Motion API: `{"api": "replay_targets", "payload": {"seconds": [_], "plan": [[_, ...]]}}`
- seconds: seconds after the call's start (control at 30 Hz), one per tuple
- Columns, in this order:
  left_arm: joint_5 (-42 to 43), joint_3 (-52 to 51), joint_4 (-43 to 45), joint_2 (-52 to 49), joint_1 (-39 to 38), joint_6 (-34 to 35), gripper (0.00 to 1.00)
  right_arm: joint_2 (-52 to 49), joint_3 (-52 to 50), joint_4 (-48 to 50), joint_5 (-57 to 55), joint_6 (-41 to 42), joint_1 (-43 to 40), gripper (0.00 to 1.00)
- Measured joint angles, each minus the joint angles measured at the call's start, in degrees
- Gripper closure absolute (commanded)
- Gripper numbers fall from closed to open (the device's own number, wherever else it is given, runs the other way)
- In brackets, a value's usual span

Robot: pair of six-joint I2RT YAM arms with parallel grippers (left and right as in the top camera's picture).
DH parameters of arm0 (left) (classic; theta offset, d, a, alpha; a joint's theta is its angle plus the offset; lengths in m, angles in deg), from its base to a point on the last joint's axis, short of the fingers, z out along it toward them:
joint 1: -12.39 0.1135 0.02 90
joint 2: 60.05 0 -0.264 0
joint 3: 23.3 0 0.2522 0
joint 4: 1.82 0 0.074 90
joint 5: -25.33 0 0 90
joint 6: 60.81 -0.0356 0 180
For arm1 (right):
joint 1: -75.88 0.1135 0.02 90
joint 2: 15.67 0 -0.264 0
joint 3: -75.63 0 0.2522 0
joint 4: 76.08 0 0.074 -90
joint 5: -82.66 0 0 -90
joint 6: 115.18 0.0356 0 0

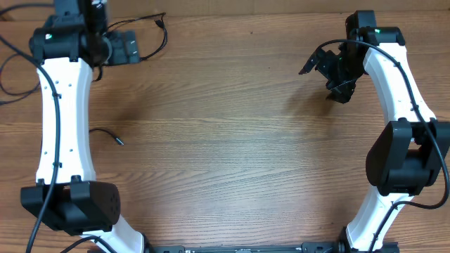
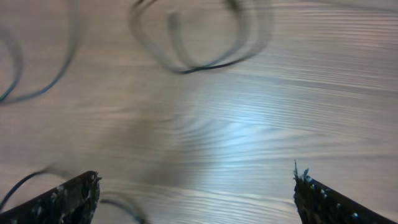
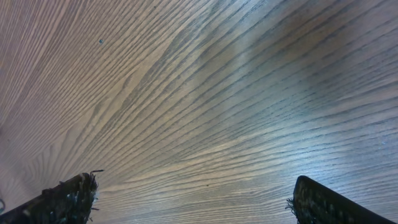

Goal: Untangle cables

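Cables (image 2: 205, 67) loose at far-left bench (image 1: 232, 140) corner, loops ahead of left tool (image 2: 196, 196); one plug end (image 1: 112, 135) lying well apart. Both tools released, empty; right tool (image 3: 193, 196) over bare wood. Untangling seemingly incomplete; overlaps blurred, cannot confirm.

Most of what I get on my screens is the table (image 1: 232, 140), a warm brown wood-grain top that lies beneath my two arms and some loose cables in the overhead view, its grain running left to right in lighter and darker bands. Light falls from above and throws soft shadows on the wood. On my left wrist feed the surface is blurred, with a pale sheen (image 2: 242, 130) near the middle. On the right wrist feed the grain runs diagonally and sharp, with a small dark speck (image 3: 101, 42) at upper left.
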Motion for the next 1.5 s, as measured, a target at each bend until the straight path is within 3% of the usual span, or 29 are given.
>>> {"api": "replay_targets", "payload": {"seconds": [0.23, 0.37, 0.6, 0.8, 0.97, 1.13, 1.5], "plan": [[3.0, 1.4, -4.4, 3.5, -1.8, -1.2, 0.0, 0.0, 0.0, 0.0, 0.0, 0.0, 0.0, 0.0], [3.2, 0.7, -6.2, 10.3, -1.8, -1.3, 0.0, 0.0, 0.0, 0.0, 0.0, 0.0, 0.0, 0.0], [3.4, -12.0, -5.1, 33.8, -1.8, -2.6, 0.0, 0.0, 0.0, 0.0, 0.0, 0.0, 0.0, 0.0], [3.6, -32.1, 1.0, 57.5, -1.8, -0.6, 0.0, 0.0, 0.0, 0.0, 0.0, 0.0, 0.0, 0.0], [3.6, -37.9, -4.3, 69.9, -1.8, 2.3, 0.0, 0.0, 0.0, 0.0, 0.0, 0.0, 0.0, 0.0], [4.1, -38.4, -13.1, 74.0, -1.8, 3.6, 0.01, 0.0, 0.0, 0.0, 0.0, 0.0, 0.0, 0.0], [4.9, -39.3, -15.0, 74.4, -2.9, 4.9, 0.0, 0.0, 0.0, 0.0, 0.0, 0.0, 0.0, 0.0]]}}
